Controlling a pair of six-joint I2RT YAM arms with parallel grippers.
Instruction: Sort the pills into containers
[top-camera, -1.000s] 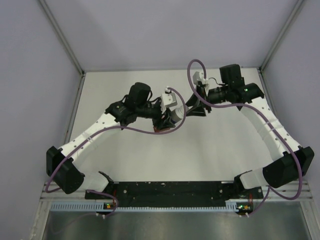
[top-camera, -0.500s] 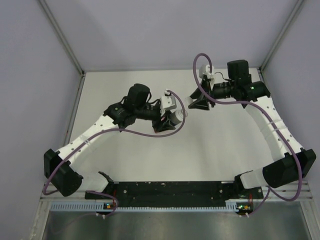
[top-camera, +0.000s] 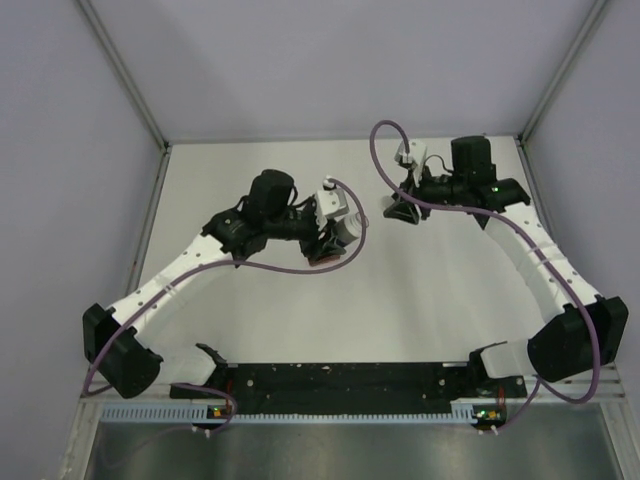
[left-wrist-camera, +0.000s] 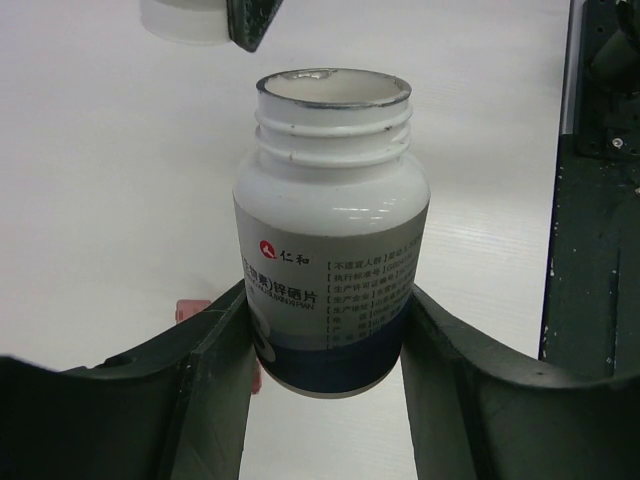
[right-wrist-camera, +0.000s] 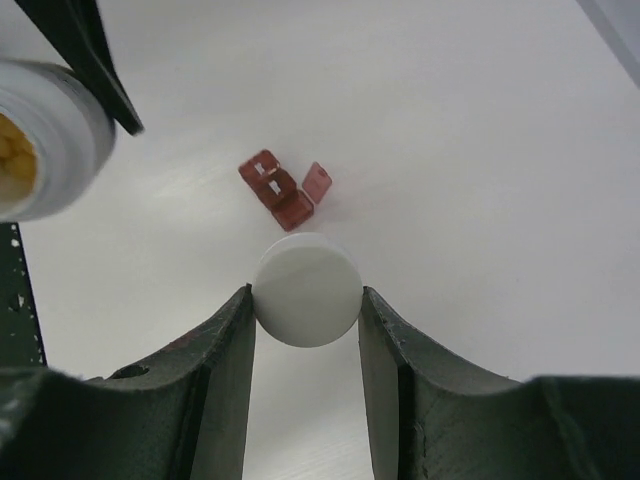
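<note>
A white pill bottle (left-wrist-camera: 330, 250) with a printed label and no cap is clamped at its lower half by my left gripper (left-wrist-camera: 325, 300), held above the table. Its mouth shows yellow pills (right-wrist-camera: 15, 150) inside. My right gripper (right-wrist-camera: 306, 295) is shut on the round white cap (right-wrist-camera: 306, 290), up and to the right of the bottle (top-camera: 350, 230). The containers (right-wrist-camera: 283, 190), a small red-brown strip with flaps open, lie on the table below the cap. In the left wrist view only a reddish corner of the containers (left-wrist-camera: 190, 310) shows behind the left finger.
A black bar (top-camera: 340, 380) with the arm bases runs along the near table edge. The black frame (left-wrist-camera: 590, 250) stands at the right of the left wrist view. Purple cables (top-camera: 300, 265) loop from both arms. Grey walls (top-camera: 330, 60) close the table's back and sides.
My right gripper has drawn slightly back and away from the bottle with the cap, its wrist turning. The left arm has shifted a little left with the bottle.
</note>
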